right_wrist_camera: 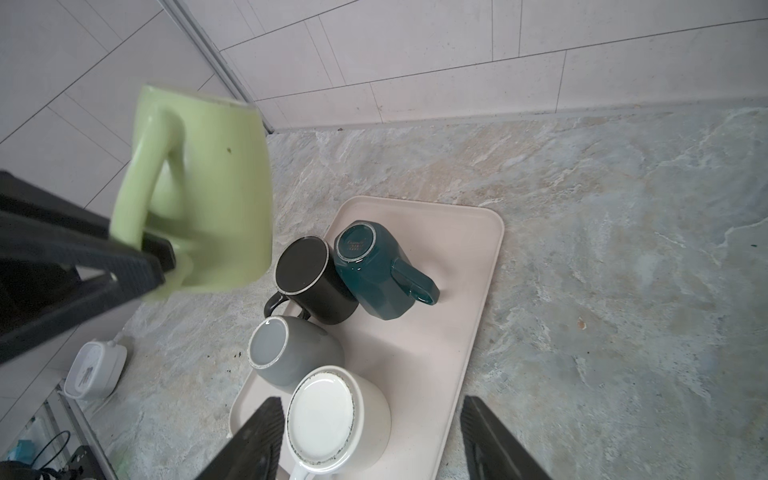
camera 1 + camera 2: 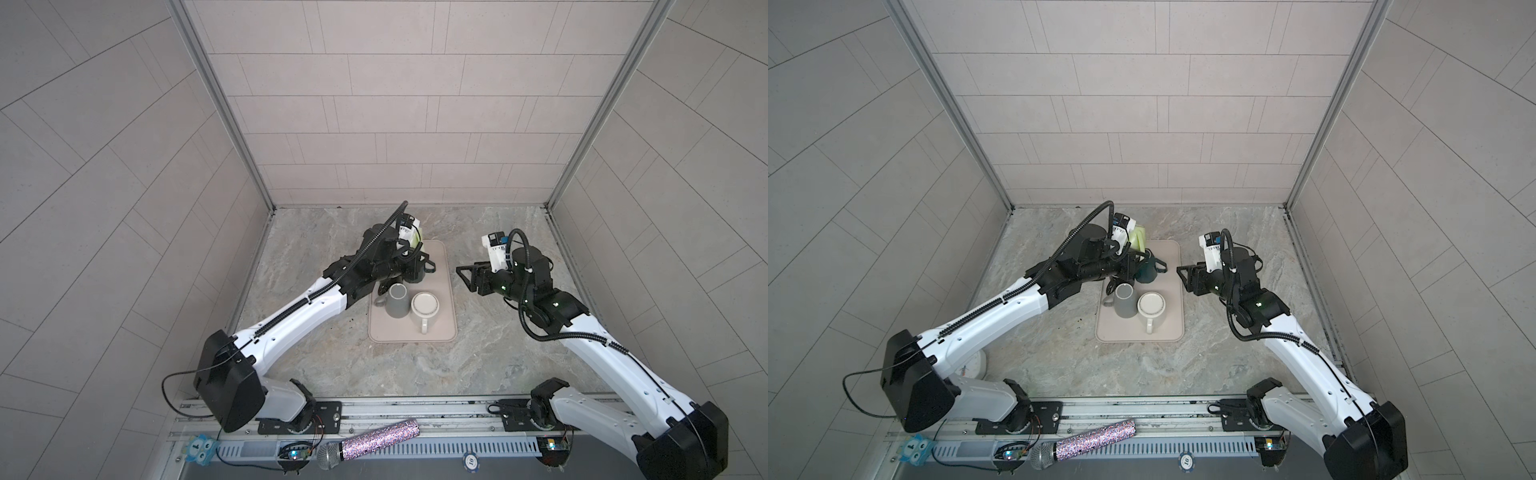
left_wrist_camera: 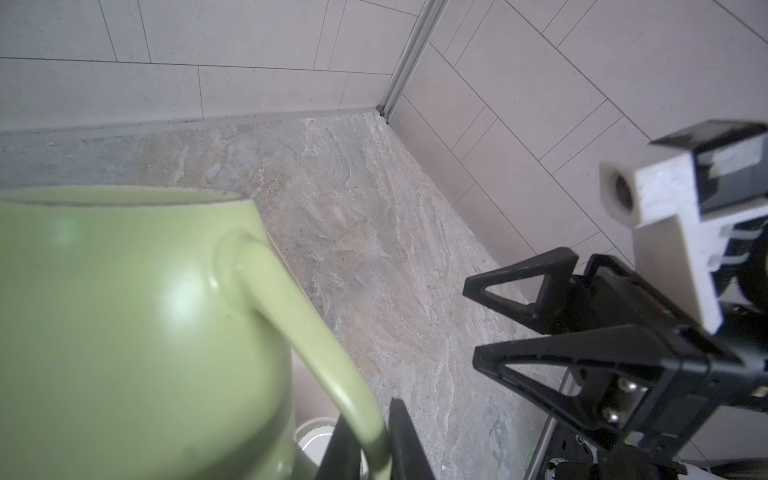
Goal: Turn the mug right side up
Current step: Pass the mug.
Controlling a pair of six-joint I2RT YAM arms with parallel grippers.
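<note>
Found green mug off the bench, raised in the air past the far left corner of the tray, close to the back wall. Judged roughly upright with a slight tilt. Read the upper end as a hollow rim in the left wrist view; could not confirm mouth or base from the top views, with most of the body hidden there behind the left wrist camera.

Located left tool pinched almost shut on the mug's handle, low on the loop. Noted one finger through the loop on the body side and the other outside it. Placed the mug body above and beyond the fingertips, handle turned back toward the tool, hanging free over the bench.

Located right tool spread wide, gripping nothing, hovering just beside the tray's right edge and aimed across it toward the left tool. Recorded it on the opposite side of the tray from the green mug and clear of every mug on the tray.

Counted four more mugs on the tray, all base up: black mug and teal mug touching at the far end, grey mug just beside the black, white mug just beside the grey at the near end
</note>
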